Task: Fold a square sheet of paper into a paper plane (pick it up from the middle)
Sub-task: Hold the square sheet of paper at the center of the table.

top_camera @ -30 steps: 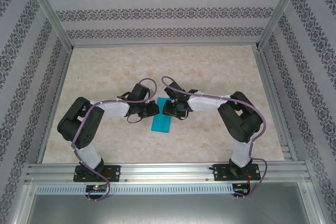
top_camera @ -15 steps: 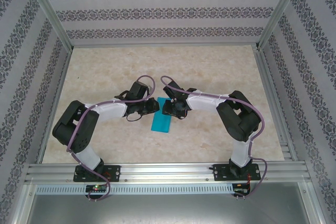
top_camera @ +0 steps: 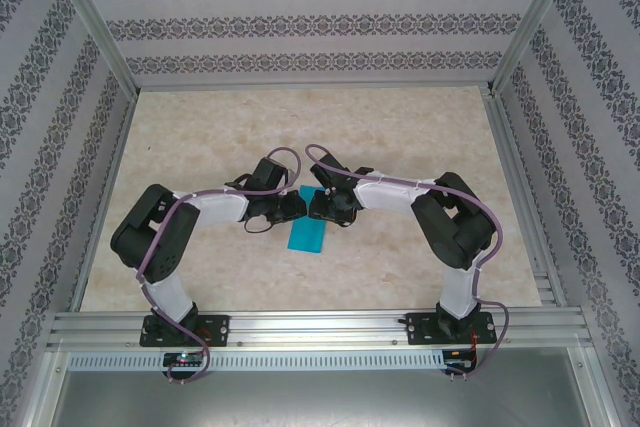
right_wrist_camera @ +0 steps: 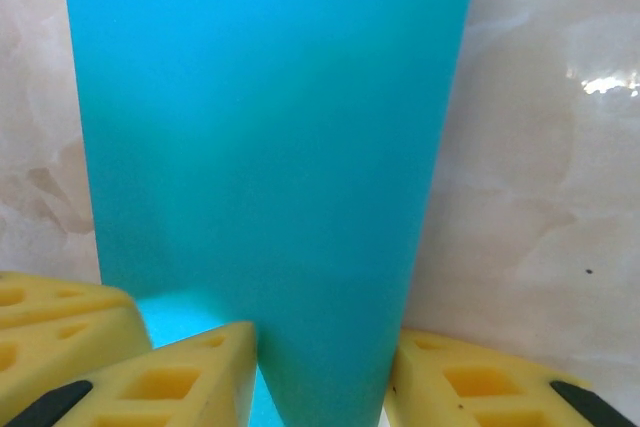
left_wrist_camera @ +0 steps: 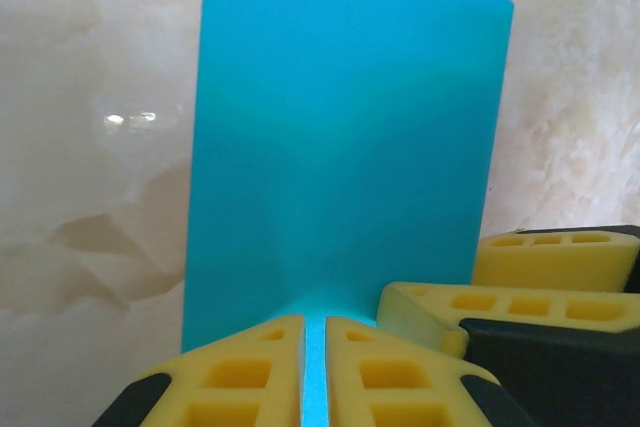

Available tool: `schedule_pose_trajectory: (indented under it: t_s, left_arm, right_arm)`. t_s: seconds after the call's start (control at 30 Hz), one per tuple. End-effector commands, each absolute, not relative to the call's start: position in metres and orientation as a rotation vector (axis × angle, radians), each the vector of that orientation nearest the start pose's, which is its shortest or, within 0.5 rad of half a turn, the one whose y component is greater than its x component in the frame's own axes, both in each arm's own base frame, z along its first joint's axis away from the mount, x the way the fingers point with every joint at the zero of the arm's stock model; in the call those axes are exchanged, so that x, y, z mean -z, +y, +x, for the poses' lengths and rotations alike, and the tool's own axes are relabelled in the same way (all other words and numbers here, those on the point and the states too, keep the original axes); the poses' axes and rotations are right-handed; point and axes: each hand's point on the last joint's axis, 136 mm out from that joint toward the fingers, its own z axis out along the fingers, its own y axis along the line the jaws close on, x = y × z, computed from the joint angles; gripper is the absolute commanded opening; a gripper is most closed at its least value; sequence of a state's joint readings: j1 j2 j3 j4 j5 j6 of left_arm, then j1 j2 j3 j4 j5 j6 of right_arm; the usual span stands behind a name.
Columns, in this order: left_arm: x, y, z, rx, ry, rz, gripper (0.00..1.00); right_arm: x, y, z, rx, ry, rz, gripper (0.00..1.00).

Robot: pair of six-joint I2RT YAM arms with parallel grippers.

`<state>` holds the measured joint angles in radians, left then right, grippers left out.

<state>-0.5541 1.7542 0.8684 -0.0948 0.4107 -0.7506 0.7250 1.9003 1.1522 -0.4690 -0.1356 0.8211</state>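
Our left gripper (left_wrist_camera: pixel 314 332) is closed to a slit on the far end of the paper (left_wrist_camera: pixel 340 127), with teal showing between its pads. Just beside it, our right gripper (right_wrist_camera: pixel 320 342) stands partway apart with the same end filling the gap; we cannot tell whether it presses. The paper lies as 1 narrow folded strip in the middle of the table (top_camera: pixel 420 137), slanting toward the near edge.

From above, the far end of the square sheet of paper (top_camera: pixel 306 235) is hidden under the left gripper (top_camera: pixel 292 207) and right gripper (top_camera: pixel 322 205). In the right wrist view its far edge runs off the top, and its near edge lies behind the yellow pads (right_wrist_camera: pixel 190 377).
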Motion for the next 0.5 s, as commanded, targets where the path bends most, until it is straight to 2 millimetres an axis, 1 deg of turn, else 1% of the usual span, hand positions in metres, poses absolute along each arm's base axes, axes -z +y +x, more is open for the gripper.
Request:
schedule_pose_trajectory:
  t_s: [0.0, 0.3, 0.47]
  left_arm:
    - [-0.033, -0.281, 0.306, 0.989, 2.746, -0.033, 0.13]
    - [-0.001, -0.261, 0.294, 0.832, 2.857, -0.082, 0.11]
    - [0.014, -0.25, 0.286, 0.761, 2.903, -0.107, 0.09]
  right_arm:
    - [0.039, 0.256, 0.27, -0.26, 3.057, 0.152, 0.4]
    - [0.037, 0.258, 0.271, -0.275, 3.049, 0.155, 0.4]
    - [0.025, 0.263, 0.276, -0.335, 3.02, 0.161, 0.4]
